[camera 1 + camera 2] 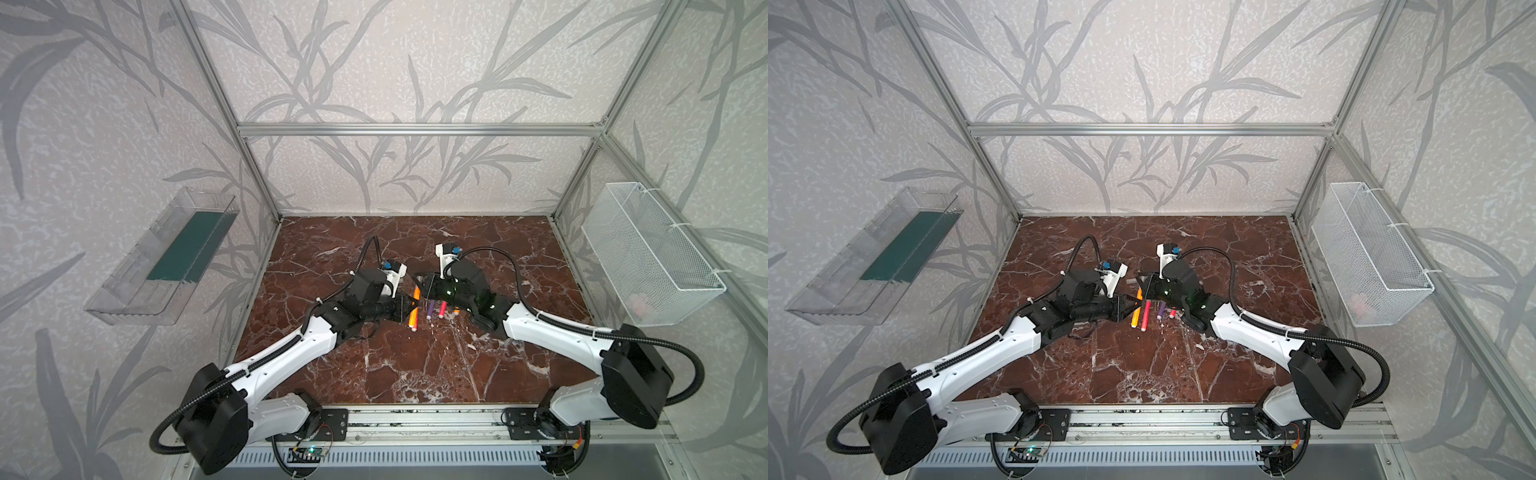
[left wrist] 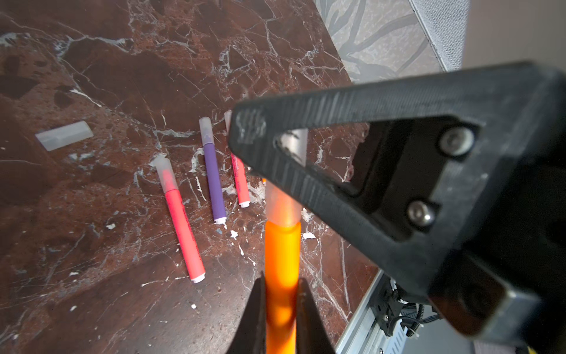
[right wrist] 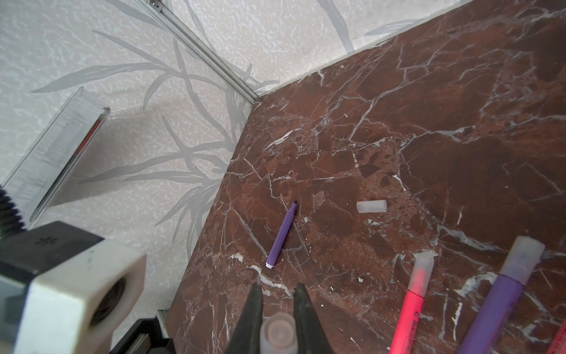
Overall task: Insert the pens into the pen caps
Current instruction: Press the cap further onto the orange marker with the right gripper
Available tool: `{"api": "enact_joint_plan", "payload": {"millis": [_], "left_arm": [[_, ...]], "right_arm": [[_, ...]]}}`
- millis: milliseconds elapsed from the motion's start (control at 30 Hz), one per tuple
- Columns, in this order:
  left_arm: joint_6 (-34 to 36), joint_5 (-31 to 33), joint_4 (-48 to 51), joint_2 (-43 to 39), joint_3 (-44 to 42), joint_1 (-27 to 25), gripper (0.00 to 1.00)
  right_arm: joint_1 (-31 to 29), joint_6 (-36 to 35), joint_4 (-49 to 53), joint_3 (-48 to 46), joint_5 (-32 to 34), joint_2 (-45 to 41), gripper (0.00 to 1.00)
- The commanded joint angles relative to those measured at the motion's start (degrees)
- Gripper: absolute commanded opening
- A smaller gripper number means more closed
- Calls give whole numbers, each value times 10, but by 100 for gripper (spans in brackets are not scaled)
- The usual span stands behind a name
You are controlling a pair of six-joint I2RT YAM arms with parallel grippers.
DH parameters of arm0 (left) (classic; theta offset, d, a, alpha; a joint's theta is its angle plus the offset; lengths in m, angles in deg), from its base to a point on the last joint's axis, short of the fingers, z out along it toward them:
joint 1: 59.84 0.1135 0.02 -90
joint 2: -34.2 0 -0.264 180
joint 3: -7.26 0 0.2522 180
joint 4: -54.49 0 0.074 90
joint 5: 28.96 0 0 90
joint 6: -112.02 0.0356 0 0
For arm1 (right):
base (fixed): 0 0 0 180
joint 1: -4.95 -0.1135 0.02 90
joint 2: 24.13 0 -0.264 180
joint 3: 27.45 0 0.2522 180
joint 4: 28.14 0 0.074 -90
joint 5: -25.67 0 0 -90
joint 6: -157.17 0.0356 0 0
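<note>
With your left pincer (image 2: 281,279) pinching the slim orange marker pen (image 2: 281,251) over the red-brown marble counter (image 2: 92,214) and your right pincer (image 3: 278,286) clamped on the translucent greyish plastic cap (image 3: 278,332), seemingly partly over its tip, align both and push straight home.

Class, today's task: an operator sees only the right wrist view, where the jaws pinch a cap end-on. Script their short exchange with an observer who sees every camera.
Operator: Is any pen in my cap?
Observer: Yes. The left wrist view shows the orange pen with its tip inside the cap, whose rim meets the barrel.
Operator: Who holds that pen?
Observer: The left gripper, shut on its barrel just behind the cap.
</note>
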Motion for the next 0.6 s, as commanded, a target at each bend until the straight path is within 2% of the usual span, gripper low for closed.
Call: {"api": "enact_joint_plan", "payload": {"millis": [0,233,400,567], "left_arm": [[14,110,10,0,26,11,0],[23,157,31,3,35,-2,0],[20,189,48,11,41,-5,0],[13,186,44,8,43,-5,0]], "right_arm": [[-27,-33,139,26,38,-9,0],[-42,-23,176,56,71,21,0],[-69,-42,228,91,140,30,0],[-71,-42,182,64,132,32,0]]}}
